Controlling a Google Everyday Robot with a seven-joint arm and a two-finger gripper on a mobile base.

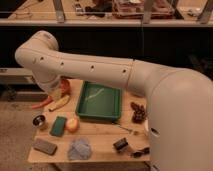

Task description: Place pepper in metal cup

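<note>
Reaching high over far left with gripper [56, 93] closed, above pepper [42, 103] at table's left edge, presumably for lifting; grip on it unclear. Short carry nearward into metal cup [39, 121].

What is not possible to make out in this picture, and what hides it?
Camera view: the gripper is high over the far left corner of the table, near the pepper; the arm's wrist covers it, so whether its shut jaws hold anything is hidden.
Camera view: the table's right end is covered by the robot's body.
Camera view: the inside of the metal cup is too dark to see.
</note>
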